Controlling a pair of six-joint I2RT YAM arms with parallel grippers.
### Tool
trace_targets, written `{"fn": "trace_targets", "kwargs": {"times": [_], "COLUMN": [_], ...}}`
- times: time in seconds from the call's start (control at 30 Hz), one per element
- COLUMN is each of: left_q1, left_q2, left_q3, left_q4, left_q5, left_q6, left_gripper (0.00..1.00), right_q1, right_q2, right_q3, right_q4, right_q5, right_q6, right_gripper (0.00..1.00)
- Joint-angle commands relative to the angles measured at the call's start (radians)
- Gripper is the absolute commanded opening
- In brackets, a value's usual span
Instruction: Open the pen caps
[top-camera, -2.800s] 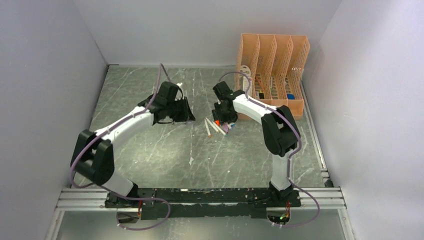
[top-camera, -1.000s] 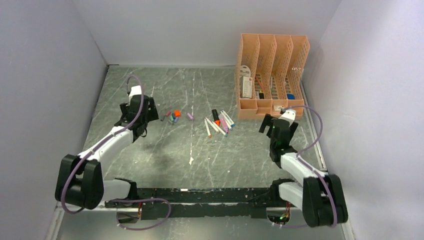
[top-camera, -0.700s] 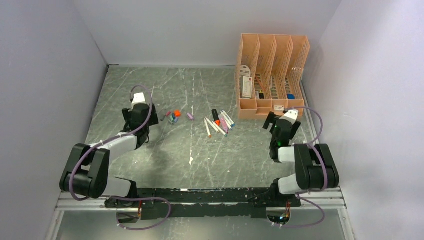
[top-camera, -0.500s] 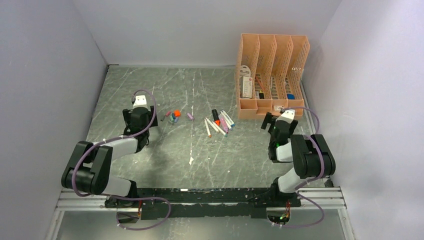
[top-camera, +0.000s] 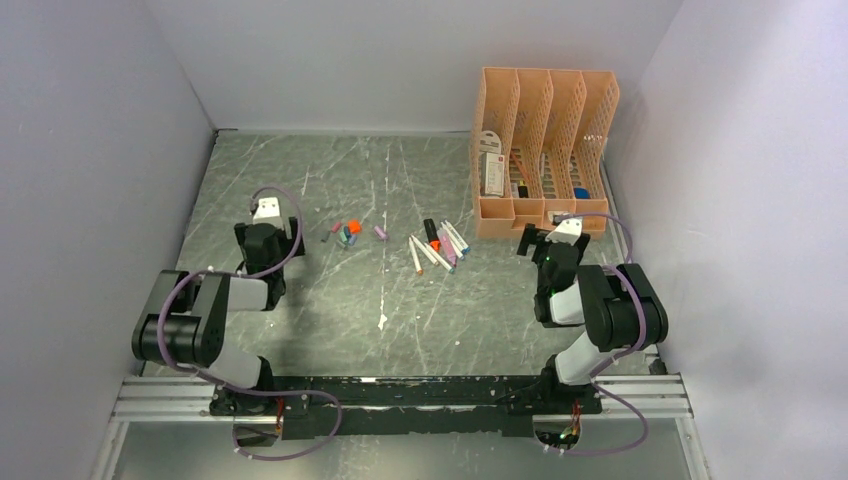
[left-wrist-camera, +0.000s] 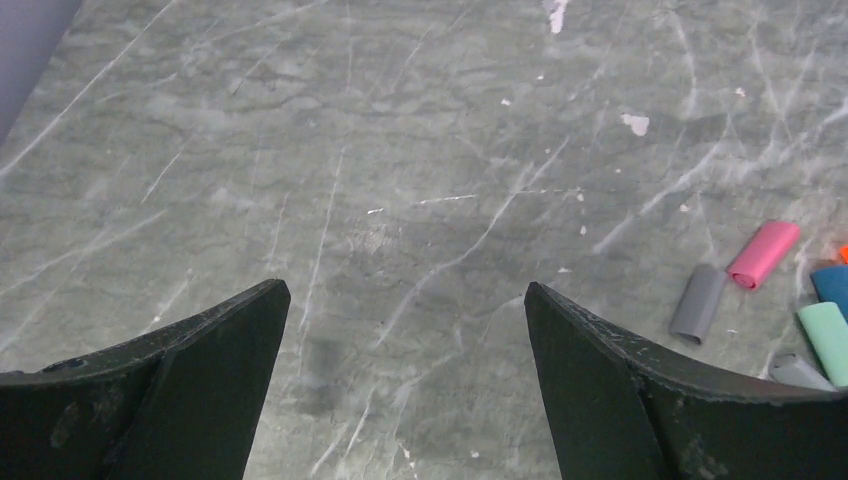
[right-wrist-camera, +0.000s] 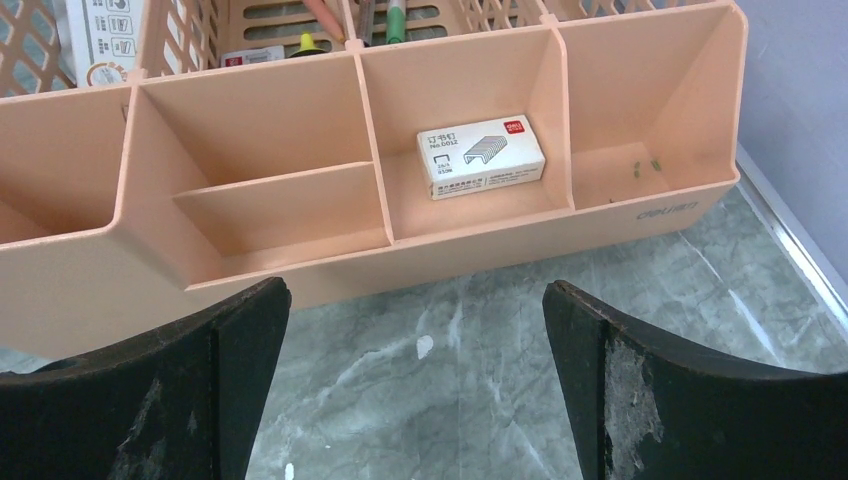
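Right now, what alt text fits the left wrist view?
The left gripper hangs open, its black fingers holding nothing, over a grey marbled tabletop. Loose pen caps lie at the right edge: pink, grey, teal and part of a blue one.

Robot lab test cell, not a real office. Plain pale walls (top-camera: 90, 150) box in three sides around a grey marble-look desk (top-camera: 330, 300). The left arm (top-camera: 215, 300) and right arm (top-camera: 600, 310) are bolted to an aluminium extrusion rail (top-camera: 160, 400) at the near edge. Only office props: peach file organizer (top-camera: 545, 120) at the far right, staples box (right-wrist-camera: 481, 155) in its front tray, pens (top-camera: 438, 245) loose mid-desk.
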Motion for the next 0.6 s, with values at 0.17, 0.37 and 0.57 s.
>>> {"fn": "trace_targets", "kwargs": {"times": [0.17, 0.37, 0.57], "left_q1": [0.021, 0.023, 0.024], "left_q2": [0.105, 0.134, 0.127], "left_q3": [-0.036, -0.083, -0.088], "left_q4": [0.31, 0.426, 0.416], "left_q5": [0.076, 0.179, 0.178], "left_q6": [0.045, 0.091, 0.088], "left_gripper": [1.0, 1.0, 1.0], "right_q1": [0.006, 0.006, 0.007], "right_q2": [0.011, 0.01, 0.009], "right_q3": [0.012, 0.011, 0.008], "right_q4": [0.024, 0.026, 0.029], "right_q5": [0.015, 0.016, 0.016], "right_q6": [-0.021, -0.021, -0.022], "right_gripper": [1.0, 1.0, 1.0]}}
